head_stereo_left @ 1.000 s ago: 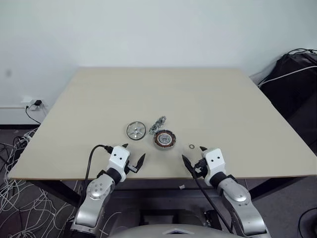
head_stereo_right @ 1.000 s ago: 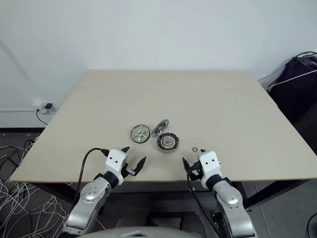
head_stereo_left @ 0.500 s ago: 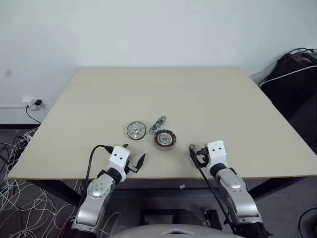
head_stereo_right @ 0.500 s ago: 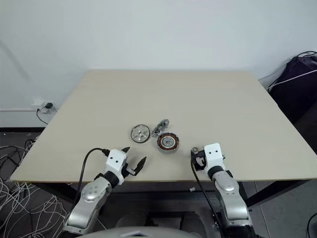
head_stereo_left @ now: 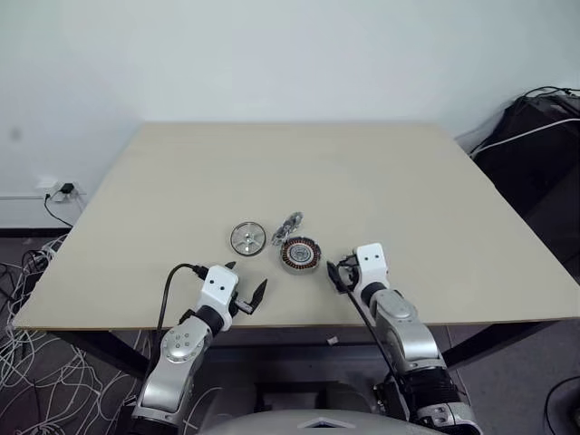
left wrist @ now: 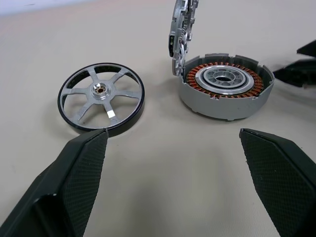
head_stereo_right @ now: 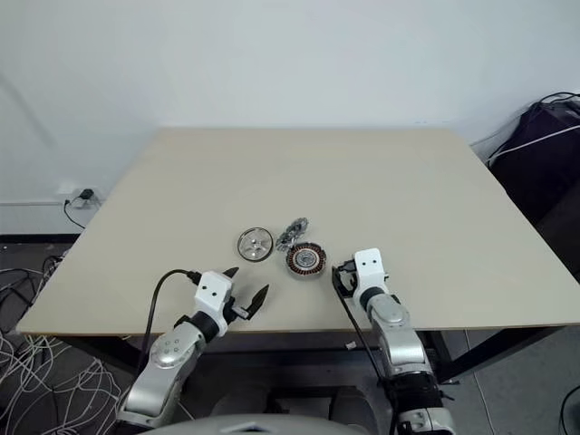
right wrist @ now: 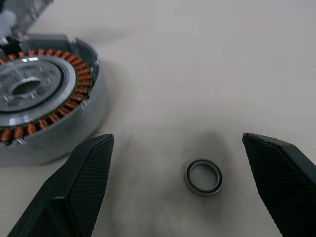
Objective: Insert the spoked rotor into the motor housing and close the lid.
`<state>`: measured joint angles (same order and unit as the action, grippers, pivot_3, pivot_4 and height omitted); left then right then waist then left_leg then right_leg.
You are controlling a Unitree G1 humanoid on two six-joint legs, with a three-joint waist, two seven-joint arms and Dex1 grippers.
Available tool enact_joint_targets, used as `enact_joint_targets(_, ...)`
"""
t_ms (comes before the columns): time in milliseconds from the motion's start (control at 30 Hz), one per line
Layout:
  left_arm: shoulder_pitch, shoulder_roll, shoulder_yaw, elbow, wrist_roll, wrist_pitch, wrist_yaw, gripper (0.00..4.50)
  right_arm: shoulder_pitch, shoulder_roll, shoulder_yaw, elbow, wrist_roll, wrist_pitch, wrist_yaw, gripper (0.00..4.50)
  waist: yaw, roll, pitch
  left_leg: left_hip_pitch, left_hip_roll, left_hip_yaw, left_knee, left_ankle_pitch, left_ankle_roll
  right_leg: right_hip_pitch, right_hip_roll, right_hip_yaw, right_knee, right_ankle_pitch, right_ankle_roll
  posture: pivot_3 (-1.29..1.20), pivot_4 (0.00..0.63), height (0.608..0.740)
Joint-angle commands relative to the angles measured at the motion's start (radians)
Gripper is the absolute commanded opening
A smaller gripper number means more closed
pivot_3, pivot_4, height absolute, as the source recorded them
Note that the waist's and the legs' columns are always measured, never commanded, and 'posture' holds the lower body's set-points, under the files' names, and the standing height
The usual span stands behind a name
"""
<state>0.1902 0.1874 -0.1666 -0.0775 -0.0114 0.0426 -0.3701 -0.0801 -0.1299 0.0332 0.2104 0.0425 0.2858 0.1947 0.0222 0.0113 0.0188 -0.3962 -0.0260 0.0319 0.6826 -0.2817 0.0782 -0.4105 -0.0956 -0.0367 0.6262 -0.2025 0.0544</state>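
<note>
The spoked rotor point(head_stereo_left: 248, 238) lies flat on the table, left of the motor housing point(head_stereo_left: 300, 254), whose copper windings show from above. A shiny irregular metal lid point(left wrist: 182, 29) stands upright at the housing's far edge. My left gripper point(head_stereo_left: 246, 276) is open near the table's front edge, short of the rotor and pointing between rotor point(left wrist: 101, 96) and housing point(left wrist: 225, 92). My right gripper point(head_stereo_left: 349, 270) is open just right of the housing point(right wrist: 44, 94). A tiny ring point(right wrist: 203, 177) lies on the table between its fingers.
The beige table point(head_stereo_left: 362, 172) stretches bare behind the parts. A black bag with cables point(head_stereo_left: 544, 136) sits off the right edge. Loose white cables point(head_stereo_left: 27, 362) cover the floor at the left, below a wall socket point(head_stereo_left: 56, 188).
My right gripper has moved forward, down and left, from the table's front edge to beside the housing, and now straddles the tiny ring. The left gripper and the parts have not moved.
</note>
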Motion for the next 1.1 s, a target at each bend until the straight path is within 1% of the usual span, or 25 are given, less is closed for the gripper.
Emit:
enact_joint_targets(33,-0.007,-0.001,0.006,-0.011,-0.007,-0.022,0.004,4.50,-0.018,0.000,-0.010,0.003,0.002,-0.031,0.000,4.47,-0.002,0.000,0.000,0.000,0.000,0.000,0.000,0.000,0.000,0.000,0.000,0.000,0.000,0.000,0.000,0.00,0.000,0.740)
enact_joint_targets(267,-0.009,0.001,0.001,-0.013,-0.008,-0.017,-0.001,4.50,-0.019,0.015,-0.052,0.033,0.035,-0.020,-0.018,4.47,-0.008,0.001,0.000,0.000,0.000,0.000,0.000,0.000,0.000,0.000,0.001,0.000,0.000,0.000,0.000,0.00,0.000,0.740)
enact_joint_targets(300,-0.010,0.001,0.000,-0.012,-0.008,-0.017,-0.001,4.50,-0.020,0.019,-0.057,0.036,0.038,-0.019,-0.020,4.30,-0.008,0.001,0.000,0.000,0.000,0.000,0.000,0.000,0.000,0.000,0.002,0.000,0.000,0.000,0.000,0.00,0.000,0.740)
enact_joint_targets(367,-0.013,0.000,-0.002,-0.010,-0.007,-0.017,-0.002,4.50,-0.022,0.022,-0.059,0.043,0.037,-0.022,-0.021,3.83,-0.008,0.001,0.000,0.000,0.000,0.000,0.000,0.000,0.000,0.000,0.001,0.000,0.000,0.000,0.000,0.00,0.000,0.740)
enact_joint_targets(533,-0.012,0.001,0.000,-0.012,-0.008,-0.018,-0.001,4.50,-0.021,0.030,-0.057,0.050,0.035,-0.018,-0.016,2.24,-0.009,0.001,0.000,0.000,0.000,0.000,0.000,0.000,0.000,0.000,0.001,0.000,0.000,0.000,0.000,0.00,0.000,0.740)
enact_joint_targets(633,-0.010,0.001,0.002,-0.014,-0.007,-0.018,0.001,4.50,-0.021,0.032,-0.057,0.048,0.033,-0.019,-0.016,1.20,-0.011,0.001,-0.001,0.000,0.000,0.000,0.000,0.000,0.000,0.000,0.001,0.000,0.000,0.000,0.000,0.00,0.000,0.740)
enact_joint_targets(667,-0.010,0.001,0.002,-0.015,-0.007,-0.018,0.002,4.50,-0.021,0.033,-0.057,0.044,0.031,-0.021,-0.017,0.90,-0.012,0.001,-0.001,0.001,0.000,0.000,0.000,0.000,0.000,0.000,0.001,0.000,0.000,0.000,0.000,0.00,0.000,0.740)
enact_joint_targets(700,-0.010,0.001,0.002,-0.015,-0.007,-0.018,0.003,4.50,-0.019,0.034,-0.057,0.040,0.030,-0.022,-0.020,0.69,-0.012,0.002,-0.001,0.001,0.000,0.000,0.000,0.000,0.000,0.000,0.001,0.000,0.000,0.000,0.000,0.00,0.000,0.740)
enact_joint_targets(867,-0.009,0.000,0.001,-0.016,-0.006,-0.016,0.005,4.50,-0.007,0.040,-0.041,-0.034,0.030,-0.020,-0.011,0.68,-0.011,0.002,-0.001,0.001,0.000,0.000,0.000,0.000,0.000,0.000,0.001,0.000,0.001,0.000,0.000,0.00,0.000,0.740)
enact_joint_targets(1000,-0.012,0.000,0.000,-0.018,-0.006,-0.011,0.004,4.50,-0.012,0.047,0.006,-0.145,0.030,-0.001,0.020,0.68,-0.011,0.003,0.000,0.000,0.000,0.000,0.000,0.000,0.000,0.000,0.000,0.001,0.001,0.000,0.000,0.00,0.000,0.740)
enact_joint_targets(1100,-0.016,-0.001,-0.001,-0.015,-0.006,-0.011,0.003,4.50,-0.034,0.051,0.040,-0.191,0.023,0.022,0.034,0.68,-0.010,0.003,0.000,0.000,0.000,0.000,0.000,0.000,0.000,0.000,0.000,0.000,0.001,0.000,0.000,0.00,0.000,0.740)
